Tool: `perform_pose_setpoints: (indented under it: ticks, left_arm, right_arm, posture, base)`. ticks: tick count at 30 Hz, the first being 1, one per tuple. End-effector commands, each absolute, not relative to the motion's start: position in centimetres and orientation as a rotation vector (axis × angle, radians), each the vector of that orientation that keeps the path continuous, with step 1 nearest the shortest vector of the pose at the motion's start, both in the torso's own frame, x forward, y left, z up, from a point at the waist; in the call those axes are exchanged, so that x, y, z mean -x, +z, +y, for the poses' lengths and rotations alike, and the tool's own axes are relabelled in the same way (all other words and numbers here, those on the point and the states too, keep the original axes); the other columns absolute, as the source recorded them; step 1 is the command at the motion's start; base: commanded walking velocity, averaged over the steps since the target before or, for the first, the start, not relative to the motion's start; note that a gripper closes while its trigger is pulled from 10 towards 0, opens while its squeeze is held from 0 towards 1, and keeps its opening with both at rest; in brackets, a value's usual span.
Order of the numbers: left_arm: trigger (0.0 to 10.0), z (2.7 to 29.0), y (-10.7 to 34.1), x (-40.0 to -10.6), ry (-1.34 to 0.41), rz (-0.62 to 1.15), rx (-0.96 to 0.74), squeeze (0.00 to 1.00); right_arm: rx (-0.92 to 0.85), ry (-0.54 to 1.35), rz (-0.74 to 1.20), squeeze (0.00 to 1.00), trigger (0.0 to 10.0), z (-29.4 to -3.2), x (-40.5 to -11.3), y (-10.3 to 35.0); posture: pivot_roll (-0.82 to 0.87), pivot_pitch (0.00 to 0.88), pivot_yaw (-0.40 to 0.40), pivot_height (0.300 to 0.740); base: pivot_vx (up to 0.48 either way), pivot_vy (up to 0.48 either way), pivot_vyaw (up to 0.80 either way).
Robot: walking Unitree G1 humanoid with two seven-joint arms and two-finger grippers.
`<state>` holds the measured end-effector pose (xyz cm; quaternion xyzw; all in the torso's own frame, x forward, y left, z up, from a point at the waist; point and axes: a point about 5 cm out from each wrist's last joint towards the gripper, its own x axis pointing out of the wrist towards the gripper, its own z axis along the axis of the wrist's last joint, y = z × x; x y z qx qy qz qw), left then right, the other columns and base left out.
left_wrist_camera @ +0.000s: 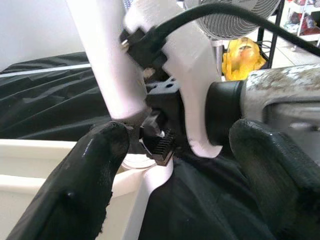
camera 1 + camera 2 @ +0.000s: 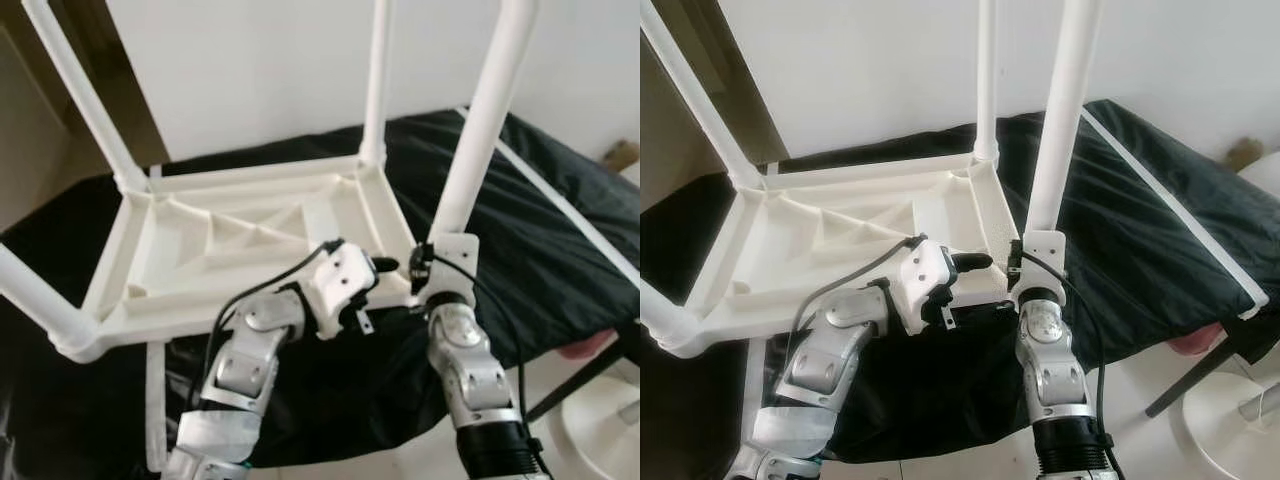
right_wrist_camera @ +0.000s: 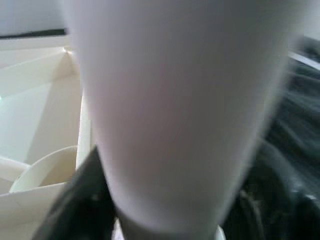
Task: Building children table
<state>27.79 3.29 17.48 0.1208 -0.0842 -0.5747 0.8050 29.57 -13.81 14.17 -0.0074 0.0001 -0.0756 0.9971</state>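
A white plastic children's table (image 2: 230, 240) lies upside down on a black cloth (image 2: 540, 230). Three of its legs are fitted at the other corners. At the near right corner a white leg (image 2: 480, 130) stands upright, and my right gripper (image 2: 432, 262) is shut on its lower end. In the right wrist view this leg (image 3: 175, 100) is blurred and very close, with a black finger (image 3: 82, 200) beside it. My left gripper (image 2: 385, 268) reaches across to the same corner. Its fingers (image 1: 100, 165) are spread open beside the leg base and the right wrist.
The black cloth hangs over the front edge of the surface. A white fan base (image 2: 600, 430) and a pink object (image 2: 585, 348) sit on the floor at the right. A white wall (image 2: 260, 60) is behind. A fan head (image 1: 225, 15) and a yellow bag (image 1: 245, 55) stand beyond.
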Motion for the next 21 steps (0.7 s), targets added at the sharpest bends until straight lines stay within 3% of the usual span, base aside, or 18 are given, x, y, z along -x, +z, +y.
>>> perform_pose_setpoints:
  ticks: [1, 13, 14, 17, 18, 21]
  left_arm:
    - [10.0, 3.8, 17.5, -28.6, -1.029, -0.196, -0.249, 0.00]
    - [10.0, 3.4, 17.3, -28.2, -1.054, -0.198, -0.253, 0.00]
    - [10.0, 3.3, 17.3, -28.2, -1.062, -0.199, -0.259, 0.00]
    - [10.0, 3.3, 17.3, -28.3, -1.063, -0.200, -0.260, 0.00]
    - [10.0, 3.3, 17.3, -28.2, -1.068, -0.200, -0.264, 0.00]
    - [10.0, 3.1, 17.3, -28.2, -1.081, -0.205, -0.273, 0.00]
  right_arm:
    - [0.003, -0.127, -0.024, 1.00, 10.0, -13.7, -29.2, 14.4]
    - [0.044, -0.052, -0.051, 1.00, 10.0, -15.8, -27.8, 13.8]
    - [0.066, 0.056, -0.067, 1.00, 10.0, -17.1, -27.5, 13.7]
    - [0.073, 0.085, -0.071, 0.96, 10.0, -17.4, -27.4, 13.8]
    - [0.088, 0.132, -0.068, 0.00, 10.0, -17.9, -27.6, 13.8]
    - [0.125, 0.235, -0.064, 0.00, 10.0, -18.9, -28.5, 14.0]
  posture:
    - [-0.07, 0.000, 0.046, 0.740]
    - [-0.09, 0.000, 0.057, 0.740]
    - [-0.09, 0.000, 0.059, 0.740]
    - [-0.09, 0.000, 0.059, 0.740]
    - [-0.09, 0.000, 0.059, 0.740]
    - [-0.10, 0.000, 0.063, 0.740]
  base:
    - [0.000, 0.000, 0.00]
    - [0.000, 0.000, 0.00]
    - [0.000, 0.000, 0.00]
    - [0.000, 0.000, 0.00]
    - [0.000, 0.000, 0.00]
    - [0.000, 0.000, 0.00]
